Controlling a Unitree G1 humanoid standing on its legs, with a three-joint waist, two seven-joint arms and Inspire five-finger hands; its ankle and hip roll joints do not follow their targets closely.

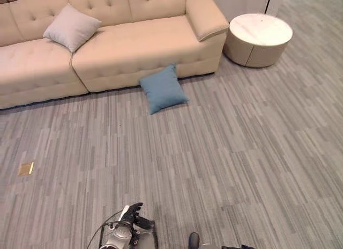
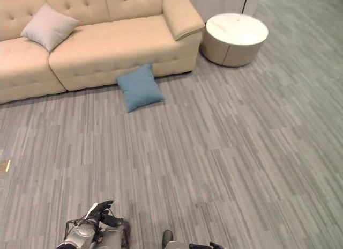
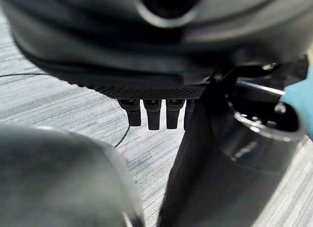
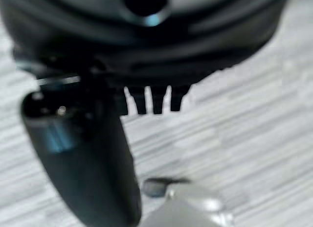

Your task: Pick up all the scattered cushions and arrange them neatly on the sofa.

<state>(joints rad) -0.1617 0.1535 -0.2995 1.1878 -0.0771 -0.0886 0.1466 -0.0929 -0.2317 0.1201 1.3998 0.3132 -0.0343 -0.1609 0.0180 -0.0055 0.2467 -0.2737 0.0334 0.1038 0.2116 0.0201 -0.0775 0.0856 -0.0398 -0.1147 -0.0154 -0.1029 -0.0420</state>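
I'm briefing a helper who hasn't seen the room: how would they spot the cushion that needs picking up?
Find the beige sofa, then look at the carpet at its front edge. The blue cushion lies there, leaning against the sofa's base. The other cushion, a pale grey cushion, already sits on the seat.

Sofa ahead of you, cushions on it and before it.
One cushion (image 1: 72, 27) sits on the sofa (image 1: 123, 50) seat toward its left; another cushion (image 1: 163, 89) lies on the floor (image 1: 214, 163) (touching the sofa's front); a round table (image 1: 258, 38) stands right of the armrest.
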